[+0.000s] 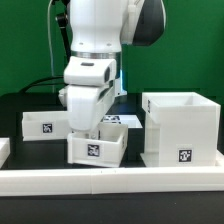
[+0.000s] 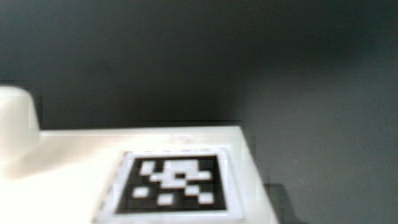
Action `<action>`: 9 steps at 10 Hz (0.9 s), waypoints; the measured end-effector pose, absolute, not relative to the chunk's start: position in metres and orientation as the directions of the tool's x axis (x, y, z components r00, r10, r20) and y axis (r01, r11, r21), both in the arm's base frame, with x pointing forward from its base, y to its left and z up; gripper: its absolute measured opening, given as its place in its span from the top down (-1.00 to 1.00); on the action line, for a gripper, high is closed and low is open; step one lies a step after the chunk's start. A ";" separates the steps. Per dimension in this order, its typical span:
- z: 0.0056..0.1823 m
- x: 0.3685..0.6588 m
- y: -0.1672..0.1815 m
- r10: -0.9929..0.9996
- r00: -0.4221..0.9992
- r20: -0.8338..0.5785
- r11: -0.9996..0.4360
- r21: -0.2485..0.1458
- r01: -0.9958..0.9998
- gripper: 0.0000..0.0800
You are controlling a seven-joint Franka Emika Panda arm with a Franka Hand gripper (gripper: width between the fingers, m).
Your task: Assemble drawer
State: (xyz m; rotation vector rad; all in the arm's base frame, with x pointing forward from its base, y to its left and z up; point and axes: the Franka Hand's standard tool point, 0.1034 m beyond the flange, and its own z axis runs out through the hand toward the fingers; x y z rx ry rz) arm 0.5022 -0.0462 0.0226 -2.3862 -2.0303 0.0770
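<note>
My gripper [image 1: 88, 128] reaches down onto a small white tray [image 1: 97, 148] at the front middle of the table. Its fingertips are hidden at the tray's far wall and look closed on it. The tray's front face carries a black-and-white tag [image 1: 92, 151]. In the wrist view the tray's tagged white face [image 2: 175, 183] fills the lower part, very close, with a rounded white piece [image 2: 15, 125] beside it; no fingers show there. The large box shell [image 1: 180, 128] stands on the exterior view's right. A second small tray [image 1: 45, 125] lies on the left.
A long low white rail [image 1: 110, 178] runs along the table's front edge, just before the held tray and the box shell. The table is black. Dark cables hang behind the arm against a green backdrop.
</note>
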 end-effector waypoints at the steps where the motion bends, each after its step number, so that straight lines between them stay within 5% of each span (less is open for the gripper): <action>1: 0.022 0.502 -0.048 0.990 0.136 -0.034 -0.137 -0.039 0.990 0.90; 5: 0.017 0.511 -0.039 0.992 0.118 -0.032 -0.120 -0.051 0.991 0.90; 8: 0.016 0.523 -0.031 0.994 0.103 -0.023 -0.103 -0.001 0.995 0.90; 9: 0.014 0.521 -0.032 0.994 0.105 -0.024 -0.106 -0.011 0.994 0.90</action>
